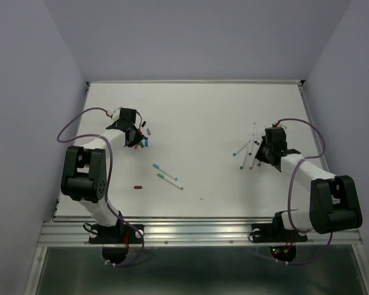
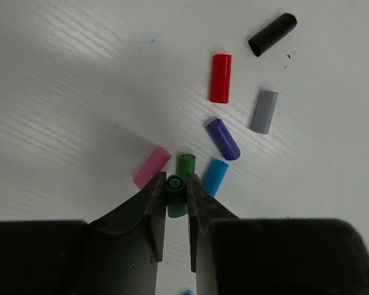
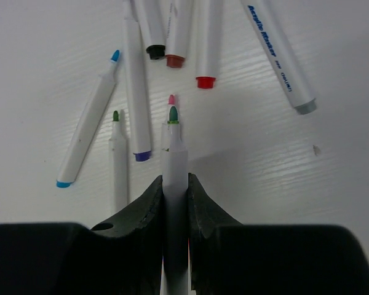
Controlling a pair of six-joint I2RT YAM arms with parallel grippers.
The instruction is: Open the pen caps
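Right wrist, "Acrylic Marker" pen (image 3: 274,46) (blue lettering), end effector (image 3: 176,184) gripping another

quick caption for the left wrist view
Left gripper shut on a pen cap, with loose coloured caps scattered beyond.

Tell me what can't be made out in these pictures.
1. Left wrist: the held green cap, lower half hidden inside the left tool.
2. Right wrist: the green-tipped pen, rear hidden by the right tool.
3. Top: loose caps, too small to count.
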